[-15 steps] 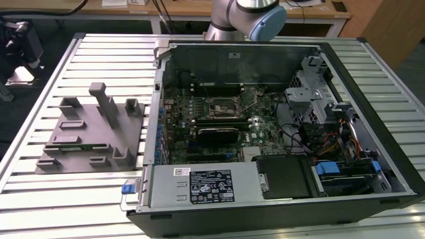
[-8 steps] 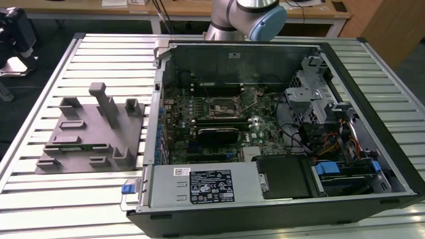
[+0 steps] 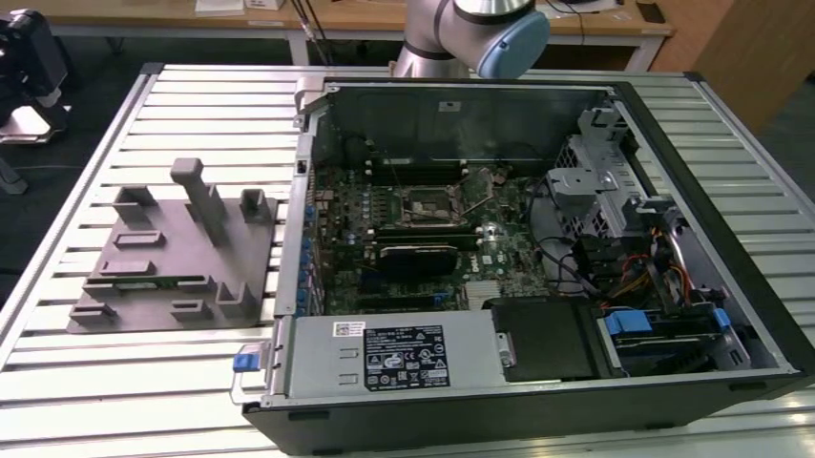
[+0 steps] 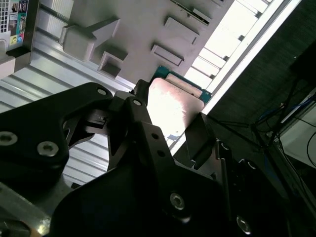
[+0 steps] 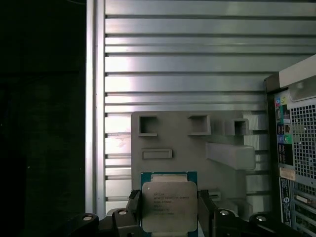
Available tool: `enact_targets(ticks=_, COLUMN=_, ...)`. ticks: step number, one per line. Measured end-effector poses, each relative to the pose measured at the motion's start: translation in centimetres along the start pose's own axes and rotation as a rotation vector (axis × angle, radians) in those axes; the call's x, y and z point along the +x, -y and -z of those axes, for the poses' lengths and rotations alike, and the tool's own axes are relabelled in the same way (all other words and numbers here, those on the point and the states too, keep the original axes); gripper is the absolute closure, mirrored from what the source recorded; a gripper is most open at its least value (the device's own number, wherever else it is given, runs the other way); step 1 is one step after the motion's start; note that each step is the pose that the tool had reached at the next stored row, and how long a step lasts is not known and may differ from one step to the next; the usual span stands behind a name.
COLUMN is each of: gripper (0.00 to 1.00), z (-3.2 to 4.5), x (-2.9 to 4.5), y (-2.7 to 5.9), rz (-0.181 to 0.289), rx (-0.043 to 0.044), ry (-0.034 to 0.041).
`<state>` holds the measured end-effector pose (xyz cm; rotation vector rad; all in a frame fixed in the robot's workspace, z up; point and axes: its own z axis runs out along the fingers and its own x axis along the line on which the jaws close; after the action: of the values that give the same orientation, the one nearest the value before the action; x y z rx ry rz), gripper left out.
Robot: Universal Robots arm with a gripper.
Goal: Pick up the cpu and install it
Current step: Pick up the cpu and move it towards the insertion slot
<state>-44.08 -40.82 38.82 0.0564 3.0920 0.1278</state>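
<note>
The cpu (image 5: 169, 205), a silver square on a green rim, sits between two black fingers (image 5: 134, 206) in both wrist views. My gripper (image 5: 169, 200) is shut on the cpu (image 4: 173, 106) and holds it high in the air. Below it lie the grey fixture tray (image 5: 187, 148) and the ribbed metal table (image 5: 187, 59). The second wrist view shows my gripper (image 4: 172, 111) with its fingers on two opposite edges of the chip. In the exterior view, the open computer case (image 3: 713, 315) lies on the table, and the square socket (image 3: 427, 203) sits near the middle of its board.
The robot arm (image 3: 471, 29) rises at the far edge of the table in the exterior view. The grey fixture tray (image 3: 166, 258) with upright posts lies at the exterior view's left of the case. The power supply (image 3: 395, 353) and drive cages (image 3: 598, 181) fill parts of the case.
</note>
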Motion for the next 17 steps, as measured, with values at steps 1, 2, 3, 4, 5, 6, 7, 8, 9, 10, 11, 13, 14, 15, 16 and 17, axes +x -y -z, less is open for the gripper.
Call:
enact_targets(ticks=1, gripper=0.46, z=-0.01, x=-0.09, y=0.00, rz=0.000, rx=0.0000, ry=0.0001)
enact_targets(ticks=2, gripper=0.46, z=-0.03, x=-0.21, y=0.00, rz=0.000, rx=-0.0002, ry=0.0003)
enact_targets(ticks=3, gripper=0.46, z=-0.03, x=-0.37, y=-0.01, rz=0.000, rx=-0.0001, ry=0.0002)
enact_targets(ticks=4, gripper=0.46, z=-0.04, x=-0.54, y=-0.01, rz=0.000, rx=-0.0001, ry=0.0002)
enact_targets(ticks=5, gripper=0.46, z=-0.05, x=-0.75, y=-0.02, rz=0.000, rx=0.0000, ry=0.0002)
enact_targets(ticks=6, gripper=0.46, z=-0.06, x=-0.97, y=-0.02, rz=0.000, rx=-0.0002, ry=0.0002)
enact_targets(ticks=7, gripper=0.46, z=-0.08, x=-1.20, y=-0.03, rz=0.000, rx=-0.0002, ry=0.0003)
enact_targets(ticks=8, gripper=0.46, z=-0.09, x=-1.42, y=-0.04, rz=0.000, rx=-0.0002, ry=0.0003)
enact_targets(ticks=9, gripper=0.46, z=-0.10, x=-1.65, y=-0.05, rz=0.000, rx=-0.0002, ry=0.0003)
enact_targets(ticks=10, gripper=0.46, z=-0.11, x=-1.91, y=-0.06, rz=0.000, rx=-0.0002, ry=0.0003)
enact_targets(ticks=11, gripper=0.46, z=-0.12, x=-2.16, y=-0.06, rz=0.000, rx=-0.0001, ry=0.0002)
enact_targets(ticks=13, gripper=0.46, z=-0.15, x=-2.67, y=-0.08, rz=0.000, rx=-0.0002, ry=0.0003)
enact_targets(ticks=14, gripper=0.46, z=-0.16, x=-2.92, y=-0.09, rz=0.000, rx=-0.0002, ry=0.0003)
enact_targets(ticks=15, gripper=0.46, z=-0.18, x=-3.17, y=-0.10, rz=0.000, rx=-0.0002, ry=0.0004)
enact_targets(ticks=16, gripper=0.46, z=-0.18, x=-3.42, y=-0.11, rz=0.000, rx=-0.0002, ry=0.0003)
enact_targets(ticks=17, gripper=0.46, z=-0.19, x=-3.68, y=-0.12, rz=0.000, rx=-0.0001, ry=0.0002)
